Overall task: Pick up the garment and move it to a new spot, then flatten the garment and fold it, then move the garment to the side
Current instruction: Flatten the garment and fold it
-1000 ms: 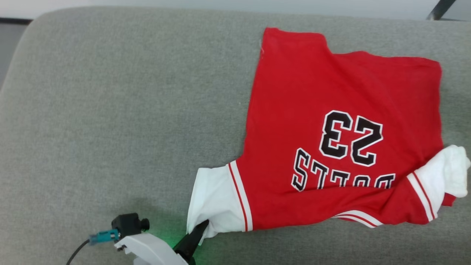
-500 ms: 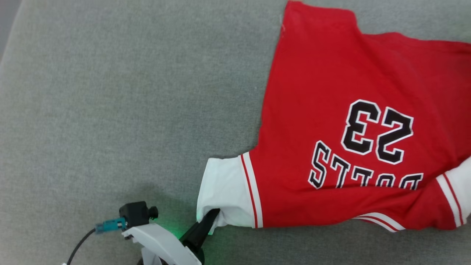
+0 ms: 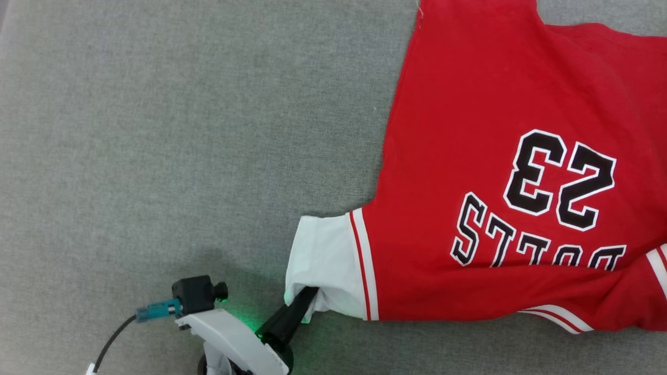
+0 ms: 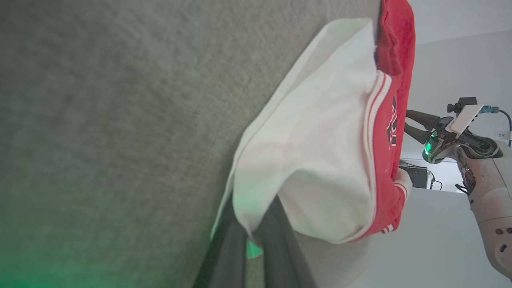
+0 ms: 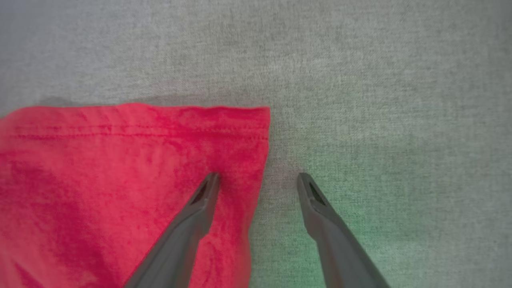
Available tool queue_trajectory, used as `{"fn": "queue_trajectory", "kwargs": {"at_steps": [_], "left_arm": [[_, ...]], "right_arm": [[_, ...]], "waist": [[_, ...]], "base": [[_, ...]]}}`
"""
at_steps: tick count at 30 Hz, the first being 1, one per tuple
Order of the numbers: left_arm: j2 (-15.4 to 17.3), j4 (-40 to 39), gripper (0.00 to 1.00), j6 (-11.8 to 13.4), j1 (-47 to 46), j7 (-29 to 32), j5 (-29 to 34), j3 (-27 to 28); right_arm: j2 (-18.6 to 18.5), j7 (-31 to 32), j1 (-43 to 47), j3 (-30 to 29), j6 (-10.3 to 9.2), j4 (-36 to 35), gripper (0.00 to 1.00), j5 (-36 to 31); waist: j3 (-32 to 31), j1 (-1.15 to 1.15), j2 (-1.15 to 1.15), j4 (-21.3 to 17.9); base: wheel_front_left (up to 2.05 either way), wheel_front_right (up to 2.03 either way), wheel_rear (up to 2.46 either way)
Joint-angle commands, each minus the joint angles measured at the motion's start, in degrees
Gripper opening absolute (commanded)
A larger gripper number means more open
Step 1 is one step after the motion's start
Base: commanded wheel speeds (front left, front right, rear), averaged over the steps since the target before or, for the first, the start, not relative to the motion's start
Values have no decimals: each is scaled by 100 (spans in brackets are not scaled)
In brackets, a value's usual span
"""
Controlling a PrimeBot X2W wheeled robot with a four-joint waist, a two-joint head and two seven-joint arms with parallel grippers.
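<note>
The garment (image 3: 469, 156), a red jersey with "23" and lettering facing up, lies spread on the grey cushion (image 3: 156, 156). Its white sleeve (image 3: 325, 255) points left, and my left gripper (image 3: 307, 296) is shut on the sleeve's near edge. The left wrist view shows the dark fingers (image 4: 232, 248) pinching the white sleeve (image 4: 320, 140), which is slightly lifted. My right gripper (image 5: 258, 178) hangs open over the garment's red hem corner (image 5: 100, 180), one finger above the cloth and one above bare cushion. It shows open in the left wrist view too (image 4: 406, 120).
Bare grey cushion stretches wide to the left of the jersey. A cable and a small black camera (image 3: 195, 294) sit on my left wrist. Beyond the cushion, the left wrist view shows a white wall (image 4: 460, 60) and some equipment (image 4: 416, 176).
The head camera has moved closer, shifting the whole picture right and cutting off the jersey's right side. My left gripper keeps its hold on the white sleeve.
</note>
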Motion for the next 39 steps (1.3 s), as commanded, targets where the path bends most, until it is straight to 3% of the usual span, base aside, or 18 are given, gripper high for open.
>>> {"fn": "queue_trajectory", "kwargs": {"at_steps": [1, 7, 9, 10, 11, 12, 13, 25, 29, 39], "left_arm": [[11, 588, 0, 205, -145, 14, 47, 61], [-18, 632, 0, 183, -249, 17, 57, 60], [-36, 638, 0, 173, -292, 21, 64, 49], [-45, 644, 0, 177, -314, 18, 68, 45], [-57, 651, 0, 180, -337, 16, 71, 42], [-65, 657, 0, 174, -352, 12, 75, 39], [-75, 662, 0, 168, -368, 3, 77, 36], [-187, 751, 0, 30, -408, -146, 48, 65], [-259, 770, 0, -40, -466, -275, 44, 112], [-190, 718, 0, -83, -286, -408, 3, 214]], "right_arm": [[58, 57, 11, -27, -8, 20, 100, -22], [177, 136, 183, -134, -8, -131, 100, -95], [167, 104, 200, -183, -8, -187, 71, -131], [168, 104, 217, -189, -8, -223, 45, -148], [161, 69, 236, -210, -8, -252, 32, -158], [147, 58, 254, -242, -8, -269, 8, -179], [134, 63, 267, -258, -8, -282, 0, -212], [-56, -193, 504, -242, -8, -771, 0, -179], [-211, -154, 933, -98, -8, -1269, 0, 102], [-992, 478, 2709, 121, -8, -3146, 0, 1144]], "waist": [[29, 0, 0, 0], [104, 0, 0, 8], [128, 0, 0, 18], [138, 0, 0, 25], [148, 0, 0, 32], [157, 0, 0, 38], [165, 0, 0, 45], [-88, 0, 0, 21], [-335, 0, 0, 17], [-870, 0, 0, -182]], "base": [[0, 0, 0], [0, 0, 0], [0, 0, 0], [0, 0, 0], [0, 0, 0], [0, 0, 0], [0, 0, 0], [0, 0, 0], [0, 0, 0], [0, 0, 0]]}}
